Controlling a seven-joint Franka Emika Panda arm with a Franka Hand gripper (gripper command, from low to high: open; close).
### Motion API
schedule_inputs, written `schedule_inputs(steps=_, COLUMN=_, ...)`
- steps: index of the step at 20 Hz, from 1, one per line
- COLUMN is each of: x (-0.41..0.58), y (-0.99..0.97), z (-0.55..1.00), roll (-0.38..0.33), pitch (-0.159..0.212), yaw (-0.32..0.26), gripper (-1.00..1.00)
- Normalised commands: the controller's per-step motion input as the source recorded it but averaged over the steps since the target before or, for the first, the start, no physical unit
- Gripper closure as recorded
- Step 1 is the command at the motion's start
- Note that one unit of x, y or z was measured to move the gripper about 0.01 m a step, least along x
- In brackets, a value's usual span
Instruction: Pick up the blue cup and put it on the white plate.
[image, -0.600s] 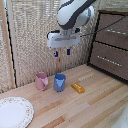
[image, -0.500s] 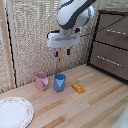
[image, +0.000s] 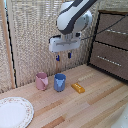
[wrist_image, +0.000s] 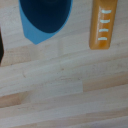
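Seen from the exterior view: a small medium-blue tapered cup (image: 59, 82) standing upright on the pale wooden plank tabletop (image: 95, 105), just beside a small pink cup (image: 41, 81) on the exterior view's left, the two close but seemingly not touching. To the exterior view's right of the blue cup, a small flat orange-yellow block (image: 77, 87) lying on the wood, near but apart. At the lower corner on the exterior view's left, a large round white plate with a faint speckled rim pattern (image: 14, 112), well apart from the cups and bare. Above the blue cup, hanging clear of it, the white arm's gripper (image: 63, 56) with two dark fingertips (image: 58, 58) pointing down, parted by a moderate gap and holding nothing. Behind, a woven straw-coloured wall (image: 35, 35) and a dark wooden drawer cabinet (image: 111, 45) on the exterior view's right. Seen from the wrist view: the blue cup (wrist_image: 44, 19) looked into from above, dark inside, cut off by the frame edge; the orange-yellow block (wrist_image: 102, 25) lying apart from it, bearing small pale marks, possibly lettering, too blurred to read; light wood planks (wrist_image: 65, 85) filling the rest.
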Motion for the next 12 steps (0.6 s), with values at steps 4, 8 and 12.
schedule_inputs(steps=4, x=0.019, y=-0.03, z=-0.22, roll=-0.008, pitch=0.132, yaw=0.0, gripper=-1.0)
schedule_inputs(steps=8, x=-0.009, y=0.05, z=-0.38, roll=-0.062, pitch=0.09, yaw=0.0, gripper=-1.0)
schedule_inputs(steps=12, x=0.065, y=0.0, z=-0.5, roll=-0.073, pitch=-0.003, yaw=0.005, gripper=-1.0)
